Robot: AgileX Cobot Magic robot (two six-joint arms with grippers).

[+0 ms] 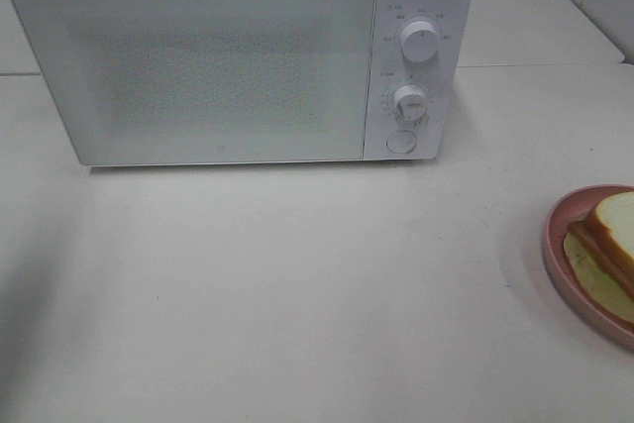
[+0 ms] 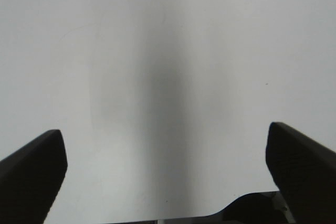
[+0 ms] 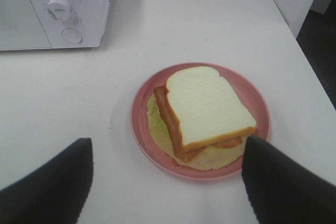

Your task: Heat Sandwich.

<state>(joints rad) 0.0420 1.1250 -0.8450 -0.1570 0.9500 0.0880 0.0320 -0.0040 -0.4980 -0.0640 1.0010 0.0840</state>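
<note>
At table's [image 1: 297, 284] 3 o'clock edge: sandwich [image 3: 202, 111] on plate [image 3: 144, 124] | 12 o'clock: microwave [image 1: 198, 56], door closed | left gripper [image 2: 165, 169], right gripper [image 3: 168, 174]: both spread wide, empty

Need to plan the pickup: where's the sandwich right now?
The sandwich sits on the pink plate at the right edge of the exterior high view, on the table, in front and right of the closed microwave.
</note>
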